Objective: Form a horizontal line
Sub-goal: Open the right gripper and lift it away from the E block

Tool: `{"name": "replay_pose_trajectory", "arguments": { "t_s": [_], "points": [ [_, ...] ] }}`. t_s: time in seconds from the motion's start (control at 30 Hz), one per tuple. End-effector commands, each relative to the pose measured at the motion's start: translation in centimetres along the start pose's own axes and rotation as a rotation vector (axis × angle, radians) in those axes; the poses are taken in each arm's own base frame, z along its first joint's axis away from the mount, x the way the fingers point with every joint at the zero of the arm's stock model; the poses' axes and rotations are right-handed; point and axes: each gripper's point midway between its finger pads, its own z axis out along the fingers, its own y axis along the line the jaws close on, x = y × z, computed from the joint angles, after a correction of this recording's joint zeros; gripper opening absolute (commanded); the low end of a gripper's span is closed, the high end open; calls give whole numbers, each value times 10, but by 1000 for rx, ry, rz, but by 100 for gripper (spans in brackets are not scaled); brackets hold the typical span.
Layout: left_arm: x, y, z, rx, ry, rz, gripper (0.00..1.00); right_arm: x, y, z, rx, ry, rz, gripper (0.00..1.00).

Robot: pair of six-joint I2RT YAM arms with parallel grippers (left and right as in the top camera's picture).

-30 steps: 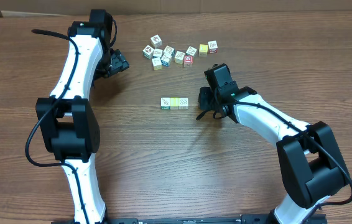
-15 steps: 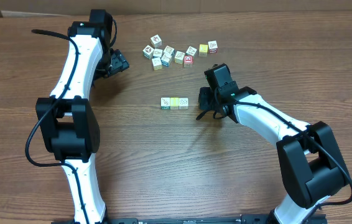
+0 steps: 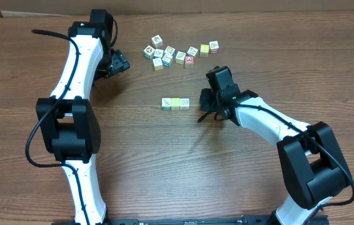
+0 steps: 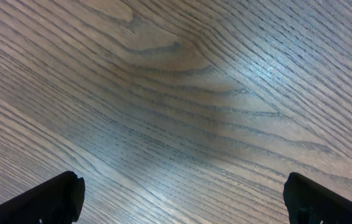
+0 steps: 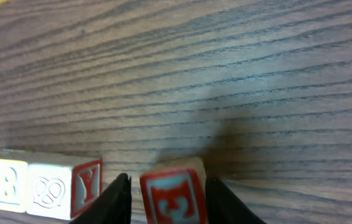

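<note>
Little has moved over the last second: overhead, the right arm's wrist has shifted a hair, while cubes and left arm sit unchanged.

Right gripper (image 5: 168,202): jaws bracket a red-faced cube (image 5: 173,186). A dark sliver shows between the cube and the finger (image 5: 119,200) on the row side; the other finger looks flush against it. You cannot tell from this whether the cube is pinched or already let go.

Left gripper (image 4: 182,202): spread wide, nothing between the fingers, only bare table (image 4: 176,93) below it.

Horizontal line (image 3: 176,103): three cubes touching edge to edge, just beside the right gripper on its row-side finger. Its red-lettered end faces the bracketed cube, but the two stand apart, and that finger sits in the gap. The loose cluster (image 3: 180,53) lies well beyond the gripper, clear of it.

Risks, as judged:
- Spread the jaws further here and the row-side finger may sweep into the line's end cube and push it out of true.
- Leave the cube where it is and the line gets a break, since the finger's own thickness keeps it off the end cube.
- The cube looks slightly turned against the row; a later nudge could seat it crooked.
- Lift with one pad in contact and the cube may drag or tip.
</note>
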Motion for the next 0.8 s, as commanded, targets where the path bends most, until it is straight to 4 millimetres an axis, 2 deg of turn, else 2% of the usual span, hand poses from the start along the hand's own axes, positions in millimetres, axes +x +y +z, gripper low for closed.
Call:
{"name": "replay_pose_trajectory", "arguments": {
  "t_s": [0.0, 0.07, 0.13, 0.27, 0.33, 0.77],
  "points": [
    [-3, -3, 0, 3, -10, 10, 100, 1, -2, 0, 7, -8, 2, 37],
    [-3, -3, 0, 3, -10, 10, 100, 1, -2, 0, 7, -8, 2, 39],
    [-3, -3, 0, 3, -10, 10, 100, 0, -2, 0, 5, -12, 2, 47],
    [-3, -3, 0, 3, -10, 10, 100, -7, 1, 0, -9, -40, 3, 49],
    [-3, -3, 0, 3, -10, 10, 100, -10, 3, 0, -16, -55, 3, 54],
    [-3, -3, 0, 3, -10, 10, 100, -24, -16, -2, 98, -135, 9, 54]
  ]
}}
